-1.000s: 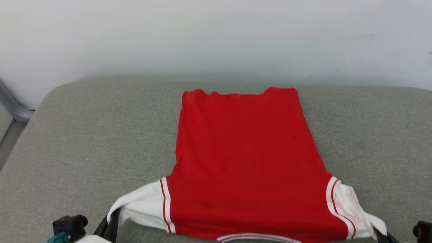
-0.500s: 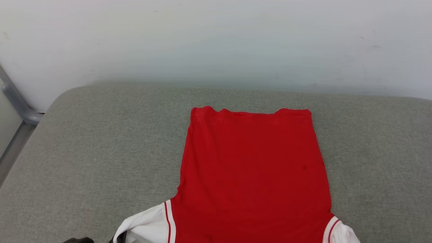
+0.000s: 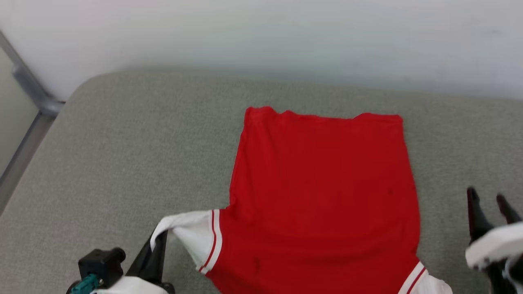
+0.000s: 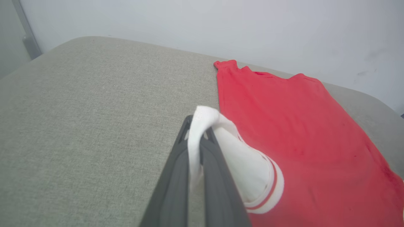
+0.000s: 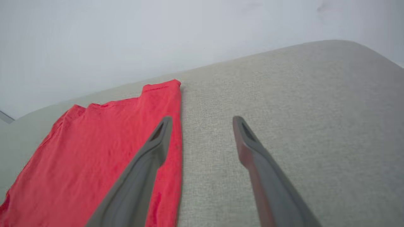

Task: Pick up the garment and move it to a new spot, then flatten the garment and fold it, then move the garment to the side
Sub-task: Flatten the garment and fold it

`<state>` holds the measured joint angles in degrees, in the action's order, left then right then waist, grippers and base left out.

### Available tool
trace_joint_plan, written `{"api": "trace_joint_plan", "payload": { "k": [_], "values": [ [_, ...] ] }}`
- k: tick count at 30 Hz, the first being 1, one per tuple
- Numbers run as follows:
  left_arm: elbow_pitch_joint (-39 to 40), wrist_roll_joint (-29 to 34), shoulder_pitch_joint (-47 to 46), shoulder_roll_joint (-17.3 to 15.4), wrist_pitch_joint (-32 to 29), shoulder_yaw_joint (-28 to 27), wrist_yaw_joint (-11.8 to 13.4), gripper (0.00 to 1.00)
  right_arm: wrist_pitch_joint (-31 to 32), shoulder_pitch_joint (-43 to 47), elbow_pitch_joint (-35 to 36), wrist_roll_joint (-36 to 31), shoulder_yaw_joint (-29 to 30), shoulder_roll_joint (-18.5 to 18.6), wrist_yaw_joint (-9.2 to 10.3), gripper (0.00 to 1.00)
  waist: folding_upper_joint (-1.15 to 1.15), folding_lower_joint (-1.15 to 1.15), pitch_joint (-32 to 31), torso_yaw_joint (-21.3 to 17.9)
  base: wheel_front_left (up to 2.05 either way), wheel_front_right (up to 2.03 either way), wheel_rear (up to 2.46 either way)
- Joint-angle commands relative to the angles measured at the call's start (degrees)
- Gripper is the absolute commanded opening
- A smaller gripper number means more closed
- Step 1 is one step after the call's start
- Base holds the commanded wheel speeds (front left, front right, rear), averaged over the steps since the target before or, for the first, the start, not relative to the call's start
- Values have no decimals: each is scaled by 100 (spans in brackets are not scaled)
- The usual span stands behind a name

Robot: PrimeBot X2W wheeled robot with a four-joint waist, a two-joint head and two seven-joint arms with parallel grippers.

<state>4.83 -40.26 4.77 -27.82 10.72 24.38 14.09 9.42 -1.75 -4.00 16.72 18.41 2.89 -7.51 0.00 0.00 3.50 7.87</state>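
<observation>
The garment (image 3: 327, 196) lies flat on the grey cushion, red with white cuff panels and thin striped trim, its far hem toward the wall. My left gripper (image 3: 159, 241) is shut on the garment's left white cuff (image 3: 190, 230), and in the left wrist view that cuff (image 4: 243, 164) wraps over the closed tips of the left gripper (image 4: 197, 125). My right gripper (image 3: 486, 196) stands open beside the garment's right edge, holding nothing. In the right wrist view the right gripper (image 5: 202, 121) has its left finger over the red edge of the garment (image 5: 94, 151). The right cuff (image 3: 425, 281) lies loose at the bottom edge.
The grey cushion (image 3: 122, 143) spreads wide to the left and right of the garment. A white wall (image 3: 261, 32) rises just behind it. A grey metal bar (image 3: 28, 85) runs down the far left beside the cushion's rounded corner.
The head camera has shifted between frames. My right gripper has let go of the right cuff and now stands open to the right of the garment. The left gripper still holds the left cuff.
</observation>
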Motion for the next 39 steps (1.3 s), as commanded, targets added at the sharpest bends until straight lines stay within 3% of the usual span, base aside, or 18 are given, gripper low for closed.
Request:
{"api": "trace_joint_plan", "payload": {
  "k": [1,6,15,16,21,24,25,26,27,33,39],
  "values": [
    [34,60,-190,53,64,-3,-39,0,18,-497,-224,-81,47,61,4,100,0,0,400,199,0,0,0],
    [-6,185,-841,297,223,118,-316,0,664,-2403,-1713,-418,192,578,4,100,0,0,1134,607,0,0,0],
    [-224,277,-1479,572,387,119,-772,0,2187,-4339,-2836,-1052,6,1027,3,100,0,0,1957,1004,0,0,0],
    [-334,338,-1661,653,416,86,-901,0,2587,-4717,-3039,-1274,-20,1055,4,100,0,0,2144,1087,0,0,0],
    [-477,389,-1772,767,439,26,-1032,0,3321,-4898,-3489,-1452,-50,1031,3,100,0,0,2275,1119,0,0,0],
    [-579,447,-1790,870,450,-3,-1120,0,4296,-4675,-3963,-1678,-82,981,4,100,0,0,2274,1128,0,0,0],
    [-602,476,-1806,883,452,0,-1151,0,4423,-4664,-3991,-1646,-37,937,4,44,0,0,2265,1130,0,0,0],
    [-631,497,-1819,896,454,-3,-1165,0,4487,-4663,-3980,-1628,1,918,5,9,0,0,2243,1131,0,0,0],
    [-654,515,-1823,905,454,-8,-1188,0,4513,-4658,-3951,-1636,44,901,4,0,0,0,2217,1125,0,0,0],
    [-795,578,-1747,890,458,-49,-1234,0,4121,-4757,-3588,-1661,39,994,4,0,0,0,1927,1046,0,0,0],
    [-957,564,-1447,814,418,-93,-1086,0,3795,-4430,-3135,-1399,-255,1325,5,0,0,0,1250,844,0,0,0]
  ]
}}
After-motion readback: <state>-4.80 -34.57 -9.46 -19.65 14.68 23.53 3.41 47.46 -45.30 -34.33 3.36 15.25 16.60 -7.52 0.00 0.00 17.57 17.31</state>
